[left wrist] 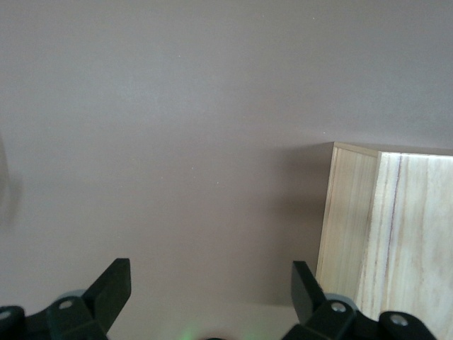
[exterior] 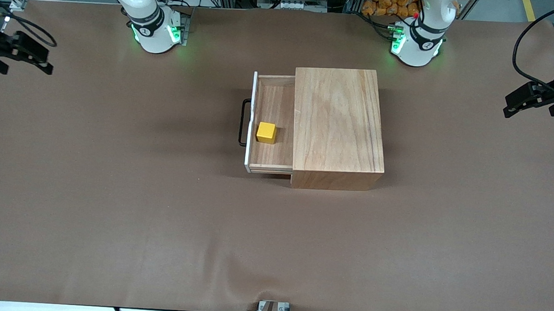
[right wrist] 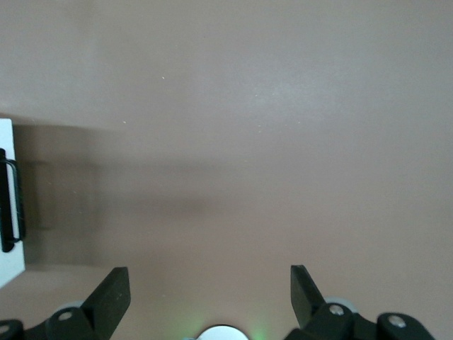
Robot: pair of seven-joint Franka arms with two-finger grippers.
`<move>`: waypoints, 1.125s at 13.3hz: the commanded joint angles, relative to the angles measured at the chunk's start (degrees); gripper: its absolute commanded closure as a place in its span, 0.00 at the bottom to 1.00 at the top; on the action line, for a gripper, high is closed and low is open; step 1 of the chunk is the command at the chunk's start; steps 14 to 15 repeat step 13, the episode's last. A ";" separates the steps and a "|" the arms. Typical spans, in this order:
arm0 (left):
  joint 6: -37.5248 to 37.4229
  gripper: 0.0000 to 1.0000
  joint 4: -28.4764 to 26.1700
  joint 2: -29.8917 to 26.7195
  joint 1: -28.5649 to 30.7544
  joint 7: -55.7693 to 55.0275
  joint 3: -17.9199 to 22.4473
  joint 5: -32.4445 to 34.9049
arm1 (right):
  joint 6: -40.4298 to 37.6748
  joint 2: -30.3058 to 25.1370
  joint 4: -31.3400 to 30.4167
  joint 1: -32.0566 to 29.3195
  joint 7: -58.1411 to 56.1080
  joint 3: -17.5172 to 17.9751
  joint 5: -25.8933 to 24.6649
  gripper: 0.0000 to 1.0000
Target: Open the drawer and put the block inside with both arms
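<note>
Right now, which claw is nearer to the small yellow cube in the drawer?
Right, by a small margin. The right claw is over the table's right-arm end; the left claw is over the left-arm end, with the wooden box between it and the yellow cube.

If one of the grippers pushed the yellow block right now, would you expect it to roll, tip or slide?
The block would probably slide: it is a flat-faced cube resting squarely on the open drawer floor. It looks rigid and likely light. The drawer's white front panel, close beside it, would probably stop it.

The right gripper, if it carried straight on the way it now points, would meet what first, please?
That can't be told for sure; the right gripper, open, is over bare table. Its height is unclear, so what it would meet first is unclear too.
</note>
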 commanded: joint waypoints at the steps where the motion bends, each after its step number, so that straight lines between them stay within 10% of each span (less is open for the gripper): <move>1: -2.56 0.00 1.75 -0.13 0.12 0.48 -0.28 -0.73 | 0.26 -1.52 -1.57 0.61 -1.76 -0.78 -0.90 0.00; 15: -5.38 0.00 4.13 0.13 0.11 0.21 0.07 -2.23 | -0.53 -1.52 -1.57 0.52 -1.41 -0.78 -0.90 0.00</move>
